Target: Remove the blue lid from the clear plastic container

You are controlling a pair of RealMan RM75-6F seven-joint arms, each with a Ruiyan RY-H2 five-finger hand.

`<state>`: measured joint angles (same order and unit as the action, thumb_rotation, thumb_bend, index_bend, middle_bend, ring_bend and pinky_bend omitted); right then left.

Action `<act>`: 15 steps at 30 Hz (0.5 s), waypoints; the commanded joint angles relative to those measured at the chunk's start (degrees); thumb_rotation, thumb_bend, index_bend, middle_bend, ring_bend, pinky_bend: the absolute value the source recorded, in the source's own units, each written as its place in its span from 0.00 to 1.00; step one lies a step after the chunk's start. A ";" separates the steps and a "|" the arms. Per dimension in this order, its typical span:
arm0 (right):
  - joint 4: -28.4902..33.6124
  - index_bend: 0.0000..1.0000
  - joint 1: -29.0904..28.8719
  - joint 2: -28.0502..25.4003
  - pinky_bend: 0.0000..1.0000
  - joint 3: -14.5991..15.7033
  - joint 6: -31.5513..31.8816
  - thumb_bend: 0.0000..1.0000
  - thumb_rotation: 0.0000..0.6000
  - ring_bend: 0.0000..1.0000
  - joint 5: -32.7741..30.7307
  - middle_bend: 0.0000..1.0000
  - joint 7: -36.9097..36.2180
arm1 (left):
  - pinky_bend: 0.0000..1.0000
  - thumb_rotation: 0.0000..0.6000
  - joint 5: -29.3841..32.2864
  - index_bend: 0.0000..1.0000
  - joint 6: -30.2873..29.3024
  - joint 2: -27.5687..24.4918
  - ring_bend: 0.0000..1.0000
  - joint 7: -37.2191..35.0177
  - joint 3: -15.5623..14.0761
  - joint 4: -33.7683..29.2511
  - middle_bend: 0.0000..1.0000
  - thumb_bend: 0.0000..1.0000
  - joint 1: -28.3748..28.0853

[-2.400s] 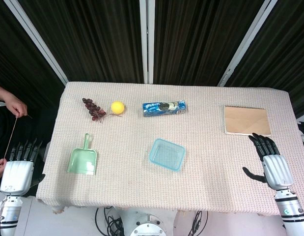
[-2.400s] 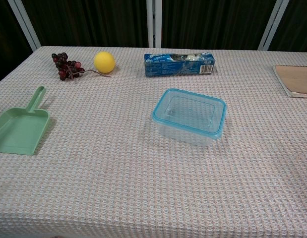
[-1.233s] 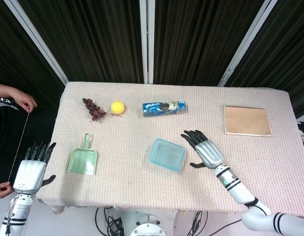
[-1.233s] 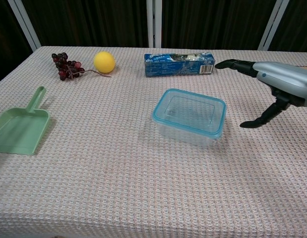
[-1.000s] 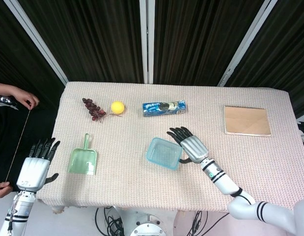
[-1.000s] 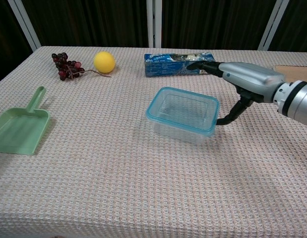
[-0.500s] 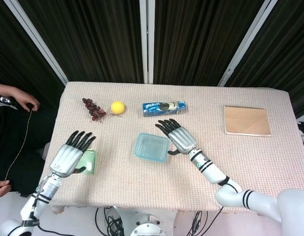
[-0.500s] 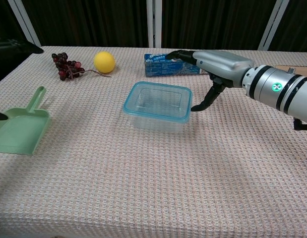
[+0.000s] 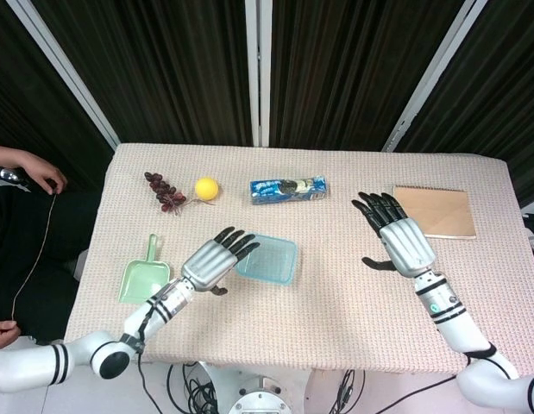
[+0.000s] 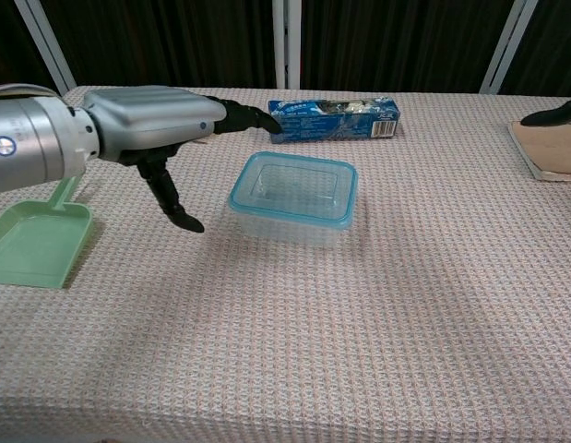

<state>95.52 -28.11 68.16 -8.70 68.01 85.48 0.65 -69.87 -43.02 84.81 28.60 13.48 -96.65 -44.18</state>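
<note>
L hand point(image 9: 216, 261): fingers spread, holds nothing, just left of container.
R hand point(image 9: 399, 240): fingers apart, empty, well right of container.
Container point(image 10: 293, 200): mid-bench point(image 9: 336, 319), upright.
Blue lid point(image 10: 294, 190): on container.
Cookie pack point(image 9: 288, 189): beyond container.
Notebook point(image 9: 434, 211): far right.

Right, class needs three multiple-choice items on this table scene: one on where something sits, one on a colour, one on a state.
1. Where does the green dustpan lie?
A. by the table's left edge
B. on the brown pad
C. inside the container

2. What colour is the lid on the clear container?
A. red
B. blue
C. yellow

3. How is the left hand?
A. gripping the lid
B. holding the yellow ball
C. open beside the container, holding nothing

Answers:
1. A, it sits left of everything else.
2. B, the rim is blue.
3. C, its fingers are spread and nothing is in them.
</note>
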 commanded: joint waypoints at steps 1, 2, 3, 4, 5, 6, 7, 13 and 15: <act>0.72 0.00 1.57 -1.22 0.00 1.56 1.86 0.03 1.00 0.00 1.94 0.02 -1.22 | 0.00 1.00 16.71 0.02 4.18 3.43 0.00 6.81 2.75 1.67 0.00 0.04 -8.17; 0.57 0.00 1.76 -1.28 0.00 1.78 2.15 0.03 1.00 0.00 2.28 0.02 -1.72 | 0.00 1.00 19.68 0.02 4.33 3.56 0.00 7.45 2.73 1.95 0.00 0.04 -9.43; 0.27 0.00 1.96 -1.27 0.00 2.02 2.43 0.03 1.00 0.00 2.62 0.02 -2.45 | 0.00 1.00 23.37 0.02 4.31 3.76 0.00 8.15 2.57 2.33 0.00 0.04 -11.04; -0.02 0.00 2.06 -1.23 0.00 2.17 2.56 0.03 1.00 0.00 2.80 0.02 -2.96 | 0.00 1.00 25.90 0.02 4.24 3.88 0.00 8.64 2.32 2.61 0.00 0.04 -12.21; -0.35 0.00 2.13 -1.18 0.00 2.32 2.60 0.03 1.00 0.00 2.93 0.02 -3.41 | 0.00 1.00 28.28 0.01 4.10 4.00 0.00 9.08 2.04 2.89 0.00 0.04 -13.35; -0.77 0.00 2.20 -1.07 0.00 2.49 2.58 0.03 1.00 0.00 3.01 0.03 -3.93 | 0.00 1.00 31.16 0.01 3.78 4.19 0.00 9.64 1.65 3.29 0.00 0.04 -14.84; -1.07 0.00 2.23 -0.94 0.00 2.60 2.57 0.03 1.00 0.00 3.09 0.03 -4.29 | 0.01 1.00 33.06 0.01 3.44 4.33 0.00 10.11 1.30 3.63 0.00 0.04 -15.93; -2.86 0.00 1.93 0.32 0.00 3.62 1.87 0.03 1.00 0.00 4.20 0.03 -5.99 | 0.01 1.00 41.50 0.01 1.65 4.48 0.00 11.12 -0.38 4.71 0.00 0.04 -21.04; -3.25 0.00 1.66 0.77 0.00 3.95 1.34 0.03 1.00 0.00 4.52 0.03 -6.21 | 0.01 1.00 43.55 0.01 1.85 4.15 0.00 10.65 -0.87 4.90 0.00 0.04 -22.22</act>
<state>92.41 -26.33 68.77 -4.90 69.52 89.86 -5.45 -27.65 -41.00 88.92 39.02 13.22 -92.26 -65.17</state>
